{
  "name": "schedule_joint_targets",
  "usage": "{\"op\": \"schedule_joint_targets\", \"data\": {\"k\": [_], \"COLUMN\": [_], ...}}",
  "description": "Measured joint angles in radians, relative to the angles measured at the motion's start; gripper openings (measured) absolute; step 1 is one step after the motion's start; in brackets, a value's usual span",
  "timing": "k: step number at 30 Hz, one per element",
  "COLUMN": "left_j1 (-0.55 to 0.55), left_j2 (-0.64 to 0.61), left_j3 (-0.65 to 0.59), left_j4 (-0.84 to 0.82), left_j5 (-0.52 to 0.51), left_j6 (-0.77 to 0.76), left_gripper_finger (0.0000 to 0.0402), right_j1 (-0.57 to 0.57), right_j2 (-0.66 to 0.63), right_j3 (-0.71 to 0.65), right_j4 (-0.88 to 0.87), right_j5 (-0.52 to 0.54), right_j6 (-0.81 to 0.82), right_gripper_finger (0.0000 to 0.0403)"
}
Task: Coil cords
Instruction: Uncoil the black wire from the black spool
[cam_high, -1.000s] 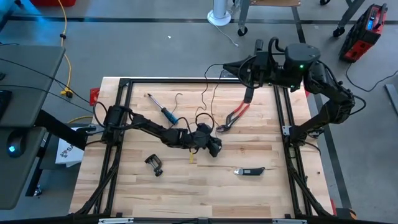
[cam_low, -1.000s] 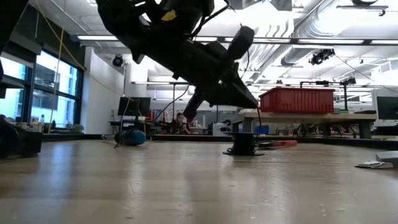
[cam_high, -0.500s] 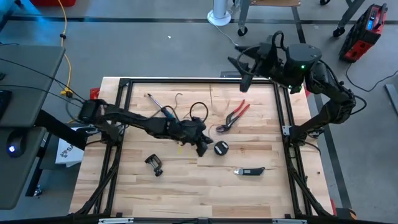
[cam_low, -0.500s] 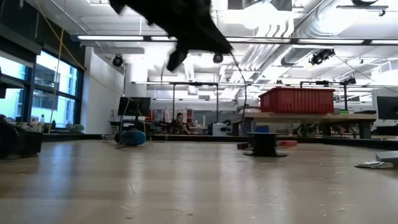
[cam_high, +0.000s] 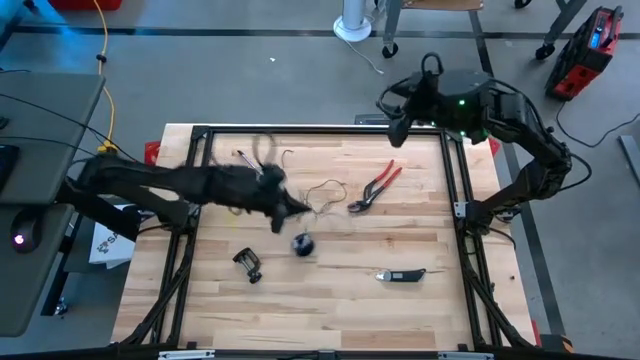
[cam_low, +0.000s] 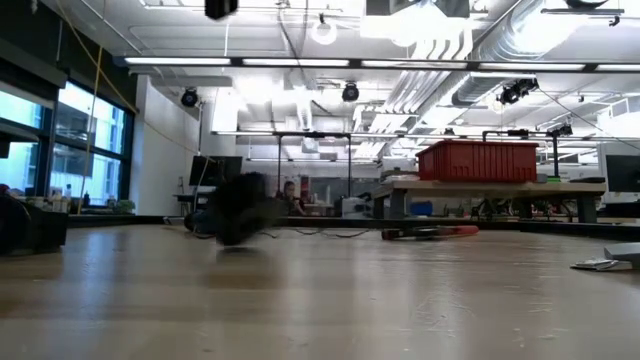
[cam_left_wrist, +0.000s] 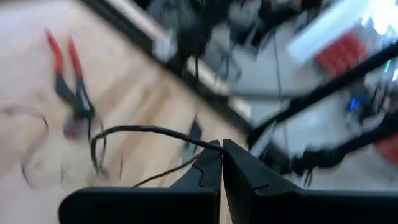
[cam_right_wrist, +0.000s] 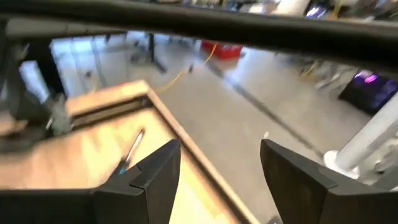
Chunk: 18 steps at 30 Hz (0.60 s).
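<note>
A pale wooden tabletop (cam_high: 330, 290) inside a black frame is seen above a grey concrete floor. The left pincer (cam_high: 297, 207) is closed on the thin dark cord (cam_left_wrist: 149, 132), whose loose loops (cam_high: 325, 192) lie mid-table beside the red pliers (cam_high: 376, 186). The small black reel (cam_high: 302, 244) is far below that pincer — blurred. The right pincer (cam_right_wrist: 217, 174) is held open at the far edge. Beyond the tabletop, a workshop is seen — a red crate (cam_low: 478, 161) on a bench, bright ceiling lights.
</note>
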Motion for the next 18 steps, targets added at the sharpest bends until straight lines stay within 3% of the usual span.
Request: {"op": "schedule_joint_targets", "data": {"k": [4,10,18], "left_j1": [0.039,0.093,0.137], "left_j2": [-0.102,-0.195,-0.149], "left_j3": [0.000,0.000,0.162], "left_j4": [0.009,0.125,0.105], "left_j5": [-0.077,-0.123,-0.124], "left_j6": [-0.027,-0.040,0.033], "left_gripper_finger": [0.0000,0.0000,0.0000], "right_j1": [-0.001,-0.001,0.016], "right_j2": [0.000,0.000,0.033], "right_j3": [-0.003,-0.003,-0.003], "right_j4": [-0.081,-0.155,-0.258], "right_j5": [-0.077,-0.097,-0.226], "right_j6": [0.023,0.044,0.068], "right_gripper_finger": [0.0216,0.0216,0.0216]}}
